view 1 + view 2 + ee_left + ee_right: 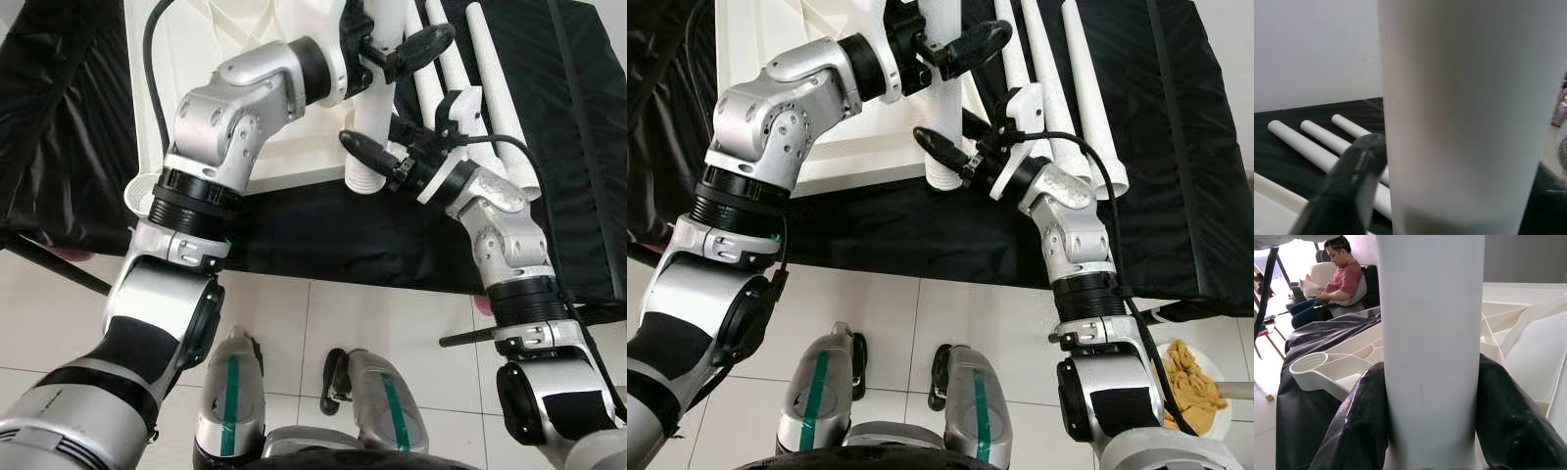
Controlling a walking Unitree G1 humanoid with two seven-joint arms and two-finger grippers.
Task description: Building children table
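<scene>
The black-covered surface (323,235) is viewed steeply downward from the head by both eye views; the white leg (1459,112) is seen very close by both wrist views.

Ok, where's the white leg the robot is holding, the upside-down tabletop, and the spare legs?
white leg (1430,357), right wrist view, middle of its shaft between the claw fingers.
upside-down tabletop (838,147), right eye view, its flat near edge.
spare legs (1312,147), left wrist view, middle of one lying leg.
</scene>
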